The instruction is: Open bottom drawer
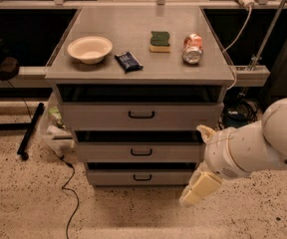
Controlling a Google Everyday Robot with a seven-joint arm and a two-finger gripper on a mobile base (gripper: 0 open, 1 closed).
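Note:
The bottom drawer (142,176) is the lowest and narrowest grey front of the cabinet, with a small black bar handle (142,178). Its front sits close to the cabinet face, with a dark gap above it. My gripper (199,188) is cream-coloured and hangs at the end of my white arm (255,146), low at the cabinet's right front corner. It is to the right of the bottom drawer's handle, slightly below it and apart from it. It holds nothing that I can see.
Above are the mid-sized drawer (141,152) and the widest top drawer (141,115). On the cabinet top (138,71) lie a bowl (89,49), a dark snack packet (128,61), a sponge (160,41) and a can (193,48). A cable (66,183) trails on the speckled floor at the left.

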